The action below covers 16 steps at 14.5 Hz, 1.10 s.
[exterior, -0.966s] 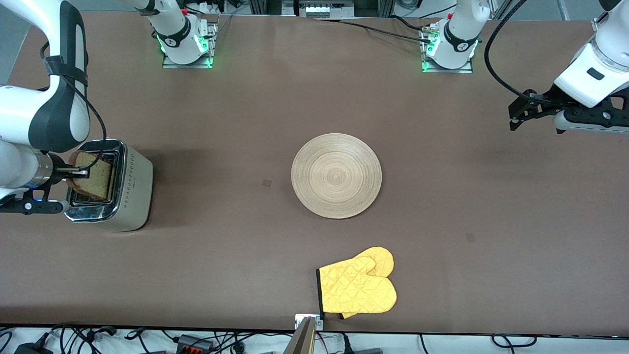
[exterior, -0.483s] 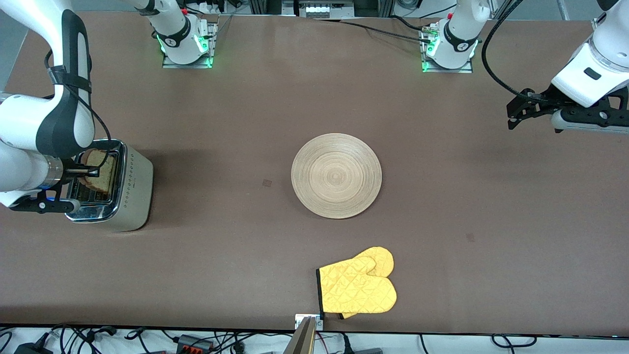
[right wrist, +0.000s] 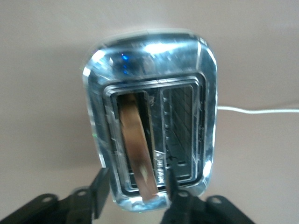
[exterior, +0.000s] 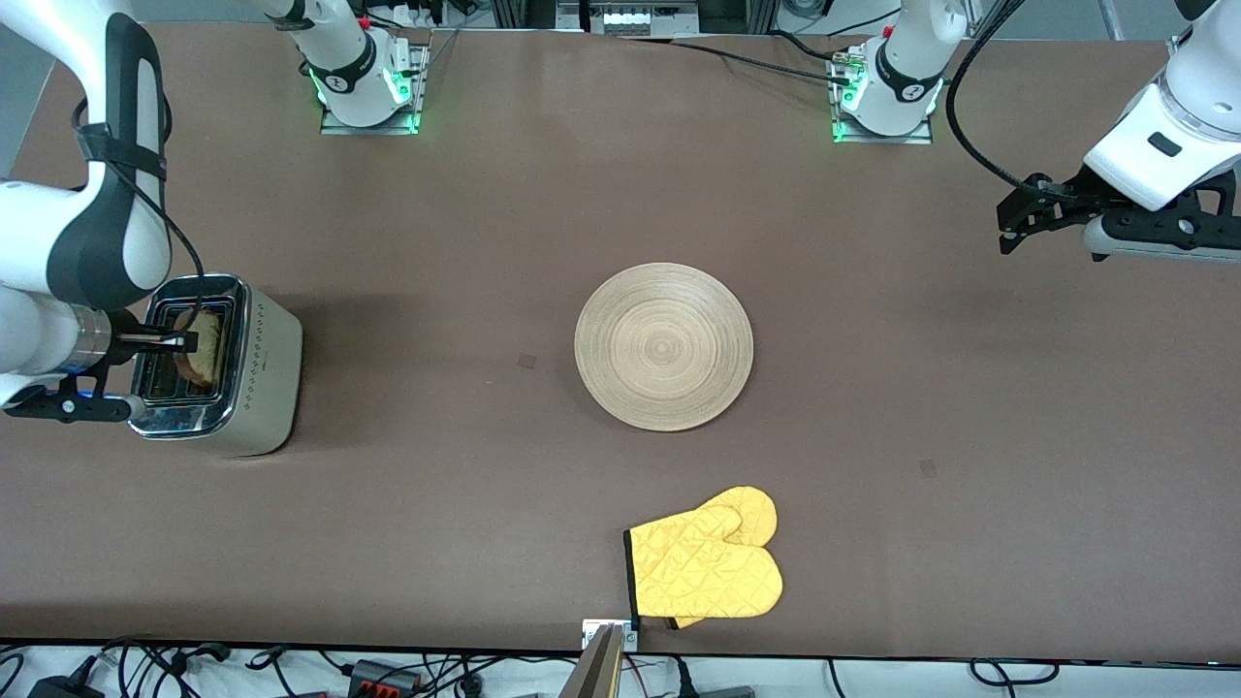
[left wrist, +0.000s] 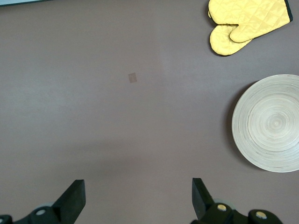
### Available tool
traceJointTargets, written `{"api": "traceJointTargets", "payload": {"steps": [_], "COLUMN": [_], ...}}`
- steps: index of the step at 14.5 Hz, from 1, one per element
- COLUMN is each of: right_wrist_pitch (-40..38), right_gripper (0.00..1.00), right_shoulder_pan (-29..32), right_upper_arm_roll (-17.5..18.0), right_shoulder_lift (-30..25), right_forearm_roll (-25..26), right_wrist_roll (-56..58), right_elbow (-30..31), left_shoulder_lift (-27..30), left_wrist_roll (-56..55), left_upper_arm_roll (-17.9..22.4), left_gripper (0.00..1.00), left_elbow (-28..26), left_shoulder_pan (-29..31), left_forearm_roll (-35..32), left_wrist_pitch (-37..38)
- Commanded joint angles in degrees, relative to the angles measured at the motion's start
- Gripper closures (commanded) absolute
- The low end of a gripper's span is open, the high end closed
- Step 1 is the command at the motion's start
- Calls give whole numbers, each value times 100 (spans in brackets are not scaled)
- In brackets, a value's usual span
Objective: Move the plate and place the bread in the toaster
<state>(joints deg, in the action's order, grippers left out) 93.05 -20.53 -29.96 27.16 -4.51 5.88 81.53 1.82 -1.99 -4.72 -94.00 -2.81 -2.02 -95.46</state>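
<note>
The silver toaster stands at the right arm's end of the table. The bread stands on edge in the slot nearer the plate, sunk most of the way in and leaning; in the right wrist view its brown crust edge shows. My right gripper hovers just over that slot, open, one finger on each side of the bread with gaps between. The wooden plate lies empty in the table's middle. My left gripper is open and empty, waiting in the air over the left arm's end.
A yellow oven mitt lies near the table's front edge, nearer to the front camera than the plate. The toaster's white cord runs off across the table. The arm bases stand at the table's back edge.
My right gripper has come down over the toaster and the bread has sunk from above the slot down into it. The fingers now stand apart from the bread. The left gripper barely moved.
</note>
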Motion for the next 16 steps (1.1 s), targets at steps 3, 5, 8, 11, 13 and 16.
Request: {"api": "traceJointTargets", "payload": {"steps": [3, 5, 8, 11, 13, 16], "right_wrist_pitch": [-86, -269, -428, -446, -446, -551], "right_gripper": [0, 0, 0, 0, 0, 0], "right_shoulder_pan": [5, -21, -65, -135, -100, -135], "right_upper_arm_roll": [17, 34, 43, 35, 43, 43], "right_shoulder_lift": [-315, -588, -755, -818, -800, -818], "right_forearm_roll": [-252, -252, -252, -444, -647, -639], "right_wrist_roll": [54, 10, -87, -61, -17, -95], "right_elbow": [-506, -323, -278, -418, -550, -559], "left_shoulder_lift": [-68, -76, -68, -76, -76, -68], "left_wrist_roll": [-47, -47, -47, -47, -47, -47], "left_upper_arm_roll": [-29, -29, -29, -29, -29, -38], "left_gripper": [0, 0, 0, 0, 0, 0], "left_elbow": [189, 189, 189, 189, 197, 189], "left_shoulder_pan": [-27, -27, -27, -27, -27, -36], "left_forearm_roll": [26, 26, 26, 26, 26, 18], "left_wrist_pitch": [151, 151, 151, 151, 142, 142]}}
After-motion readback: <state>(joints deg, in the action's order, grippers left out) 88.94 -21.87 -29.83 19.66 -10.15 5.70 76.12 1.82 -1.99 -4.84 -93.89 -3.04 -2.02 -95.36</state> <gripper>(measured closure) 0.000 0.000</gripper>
